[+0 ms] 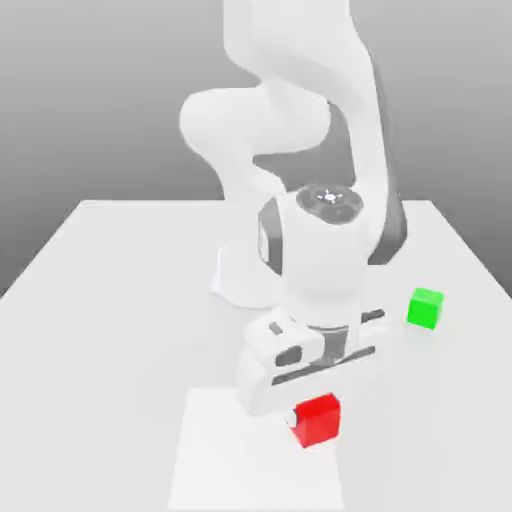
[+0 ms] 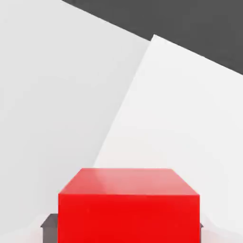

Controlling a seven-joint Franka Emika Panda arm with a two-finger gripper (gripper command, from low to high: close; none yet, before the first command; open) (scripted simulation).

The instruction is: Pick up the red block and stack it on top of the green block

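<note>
The shiny, bright red cube-shaped block (image 1: 316, 420) is sitting between the two fingers of the gripper (image 2: 126, 229), which is squeezing its sides, opening only as wide as the block. It is showing over the flat, smooth white patch (image 1: 235, 455). The small, bright green cube (image 1: 425, 308) is resting well apart on the pale table (image 1: 100, 340)

No lettering, label, brand marking, number or sign is legible in either the exterior view or the hand view. Surfaces examined for such markings returned none that can be read.
</note>
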